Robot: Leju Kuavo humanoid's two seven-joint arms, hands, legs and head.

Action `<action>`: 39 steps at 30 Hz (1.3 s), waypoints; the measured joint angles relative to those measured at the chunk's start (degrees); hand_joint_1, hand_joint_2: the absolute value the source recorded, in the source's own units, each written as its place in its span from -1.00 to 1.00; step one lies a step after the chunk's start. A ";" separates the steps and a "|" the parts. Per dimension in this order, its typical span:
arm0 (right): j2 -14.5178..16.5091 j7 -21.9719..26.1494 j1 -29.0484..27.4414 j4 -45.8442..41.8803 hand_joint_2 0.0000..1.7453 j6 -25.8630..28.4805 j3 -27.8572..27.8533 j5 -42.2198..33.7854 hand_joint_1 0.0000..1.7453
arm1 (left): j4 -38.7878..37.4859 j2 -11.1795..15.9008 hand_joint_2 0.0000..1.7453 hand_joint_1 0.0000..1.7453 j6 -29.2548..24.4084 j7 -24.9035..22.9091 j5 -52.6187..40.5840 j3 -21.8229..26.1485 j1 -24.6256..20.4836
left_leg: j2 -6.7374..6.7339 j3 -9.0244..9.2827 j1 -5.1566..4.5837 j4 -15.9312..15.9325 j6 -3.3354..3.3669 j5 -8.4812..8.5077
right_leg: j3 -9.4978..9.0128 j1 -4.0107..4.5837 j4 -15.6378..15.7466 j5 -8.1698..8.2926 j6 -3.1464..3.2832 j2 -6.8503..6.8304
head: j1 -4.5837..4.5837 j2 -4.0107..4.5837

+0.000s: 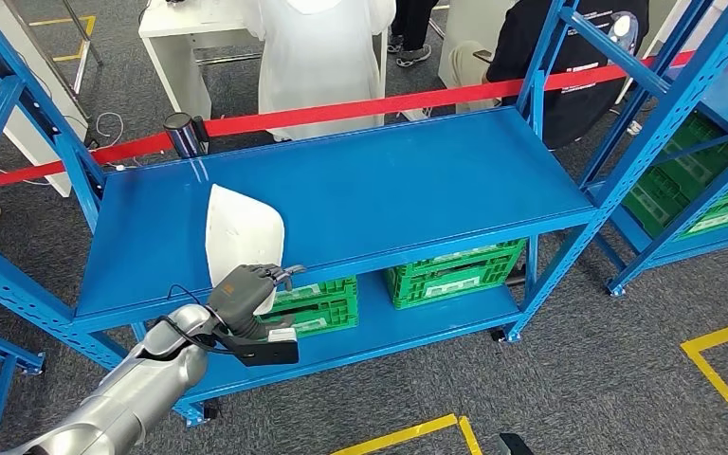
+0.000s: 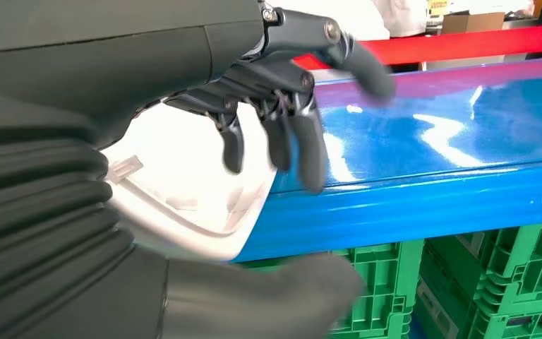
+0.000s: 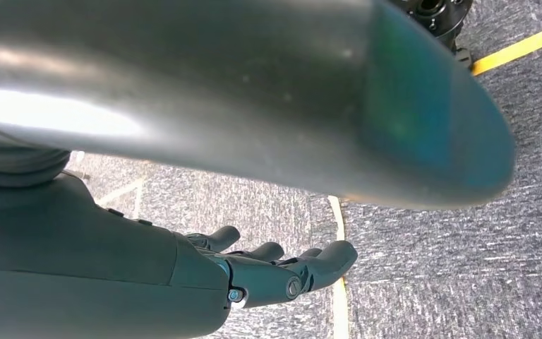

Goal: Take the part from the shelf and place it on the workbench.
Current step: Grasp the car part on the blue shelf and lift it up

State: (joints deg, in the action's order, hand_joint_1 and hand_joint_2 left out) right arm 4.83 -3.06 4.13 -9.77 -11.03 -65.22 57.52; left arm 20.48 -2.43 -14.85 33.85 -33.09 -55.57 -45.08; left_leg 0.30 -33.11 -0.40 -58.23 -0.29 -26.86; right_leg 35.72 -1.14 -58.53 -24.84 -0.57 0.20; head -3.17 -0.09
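While the right hand point(image 3: 282, 272) hangs empty, fingers loosely apart, the left hand point(image 1: 249, 287) is open at the part point(image 1: 237, 232) at the shelf point(image 1: 389, 190) front edge.

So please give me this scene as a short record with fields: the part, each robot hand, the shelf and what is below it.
part: white curved plastic part, lying on the top board, overhanging its front edge
left robot hand: left robot hand at the part's near edge, fingers over it, thumb below; not gripping it
right robot hand: right robot hand hangs over grey carpet, holding nothing, fingers loosely extended
shelf: blue metal shelf
below: green plastic crates on the lower board
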 joint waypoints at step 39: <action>-0.02 -0.14 0.01 0.01 -1.00 0.99 0.00 0.39 -1.00 | -1.83 0.16 -1.00 -1.00 -16.23 -14.94 -7.19 0.73 0.73 | 0.00 0.01 0.00 0.00 0.00 0.00 | 0.00 0.00 0.00 0.00 0.00 0.01 | 0.00 0.00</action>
State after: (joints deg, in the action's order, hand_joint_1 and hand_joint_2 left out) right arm 4.81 -3.20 4.14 -9.76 -10.03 -65.22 57.90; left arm 18.65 -2.27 -31.09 18.91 -40.28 -54.84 -44.35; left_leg 0.30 -33.10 -0.40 -58.23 -0.29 -26.86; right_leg 35.72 -1.14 -58.53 -24.84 -0.57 0.21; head -3.17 -0.09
